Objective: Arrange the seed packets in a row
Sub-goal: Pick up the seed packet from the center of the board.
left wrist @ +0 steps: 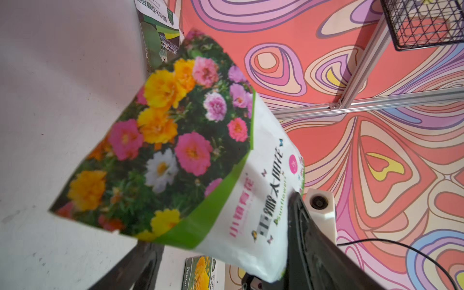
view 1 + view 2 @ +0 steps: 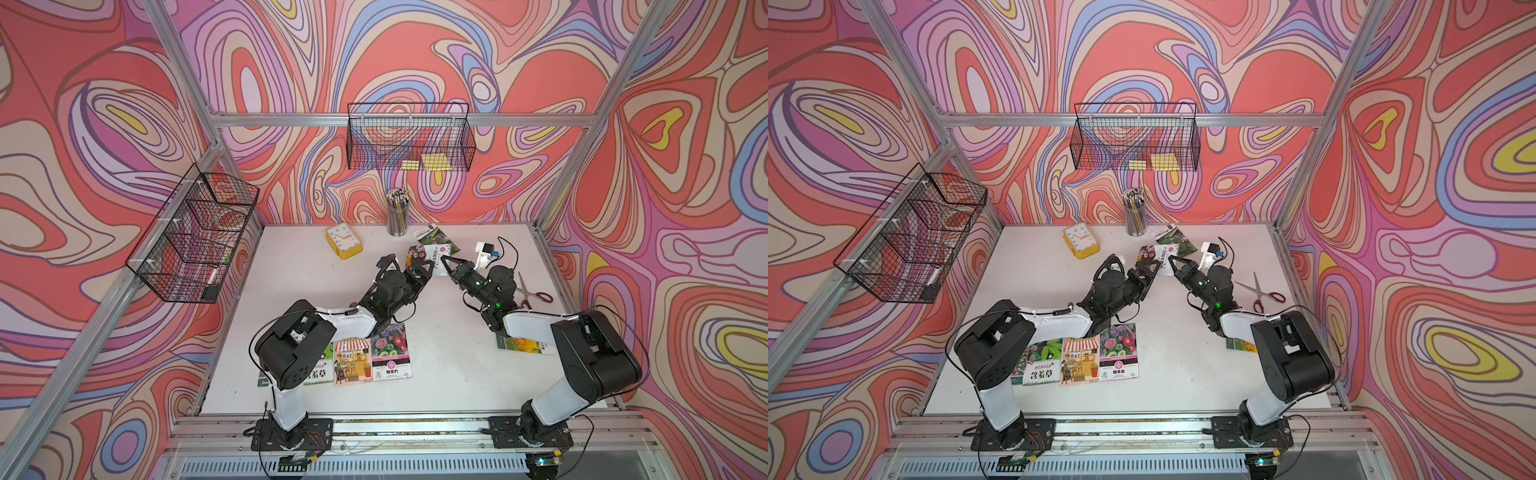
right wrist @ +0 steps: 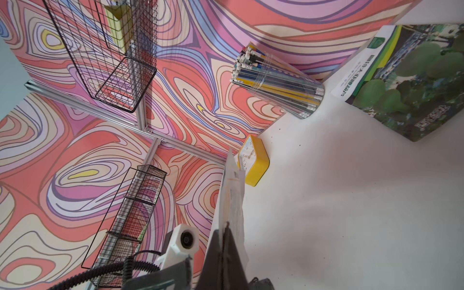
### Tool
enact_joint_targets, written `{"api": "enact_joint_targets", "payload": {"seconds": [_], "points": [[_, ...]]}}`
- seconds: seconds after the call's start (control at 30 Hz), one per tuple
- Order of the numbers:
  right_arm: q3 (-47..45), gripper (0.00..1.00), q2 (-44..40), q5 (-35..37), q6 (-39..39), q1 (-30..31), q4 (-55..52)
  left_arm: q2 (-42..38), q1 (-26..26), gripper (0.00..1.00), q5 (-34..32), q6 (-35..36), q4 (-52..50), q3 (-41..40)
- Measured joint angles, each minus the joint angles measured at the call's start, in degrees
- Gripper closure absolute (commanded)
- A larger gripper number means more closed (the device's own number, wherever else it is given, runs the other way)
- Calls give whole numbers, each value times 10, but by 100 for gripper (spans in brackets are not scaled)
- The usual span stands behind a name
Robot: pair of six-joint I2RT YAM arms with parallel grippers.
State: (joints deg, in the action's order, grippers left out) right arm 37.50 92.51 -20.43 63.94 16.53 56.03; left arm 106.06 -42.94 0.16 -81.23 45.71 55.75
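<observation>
My right gripper (image 2: 442, 261) (image 3: 227, 226) is shut on the white lower edge of a seed packet (image 1: 175, 140) (image 2: 428, 254) printed with pink and yellow flowers, holding it up off the table. My left gripper (image 2: 419, 268) (image 1: 221, 221) is open, with its fingers on either side of this packet. Three packets lie side by side near the front: green leaves (image 2: 1044, 361), orange shopfront (image 2: 352, 361), purple flowers (image 2: 390, 357). A sunflower packet (image 2: 523, 345) lies partly under my right arm. A dark green packet (image 2: 436, 239) (image 3: 414, 82) lies at the back.
A yellow-rimmed clock (image 2: 343, 243) and a cup of pencils (image 2: 397, 216) stand at the back of the white table (image 2: 449, 374). Red-handled scissors (image 2: 532, 291) lie at the right. Wire baskets hang on the back wall (image 2: 409, 137) and left wall (image 2: 195, 237).
</observation>
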Motion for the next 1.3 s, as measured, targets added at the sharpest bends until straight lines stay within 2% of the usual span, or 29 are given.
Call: {"api": "enact_joint_targets", "payload": {"seconds": [0.3, 0.57, 0.7, 0.77, 0.83, 0.93, 0.97, 1.0, 1.03, 1.13, 1.17, 1.3], "points": [[-32, 100, 9, -2, 33, 1, 55, 17, -6, 34, -32, -5, 16, 2], [-52, 100, 9, -4, 34, 1, 71, 28, -6, 34, -34, -4, 30, 21], [-54, 100, 9, -5, 34, 1, 74, 28, -6, 39, -34, -4, 30, 21], [-55, 100, 9, -5, 33, 1, 74, 28, -6, 48, -34, -4, 30, 21], [-57, 100, 9, -5, 32, 1, 74, 28, -6, 66, -34, -3, 30, 21], [-60, 100, 9, -6, 32, 1, 72, 28, -6, 84, -32, 0, 30, 21], [-60, 100, 9, -8, 32, 1, 70, 28, -6, 95, -30, 1, 31, 23], [-61, 100, 9, -9, 32, 1, 68, 29, -6, 100, -28, 2, 31, 24], [-61, 98, 8, -11, 31, 1, 64, 29, -5, 100, -24, 4, 34, 27], [-68, 62, -4, -22, 23, -3, 42, 29, 2, 100, 0, 14, 35, 28], [-69, 53, -14, -32, 16, -6, 23, 29, 7, 100, 16, 21, 33, 28], [-68, 45, -86, -91, -39, -42, -96, 16, 50, 100, 116, 75, -26, 28]]}}
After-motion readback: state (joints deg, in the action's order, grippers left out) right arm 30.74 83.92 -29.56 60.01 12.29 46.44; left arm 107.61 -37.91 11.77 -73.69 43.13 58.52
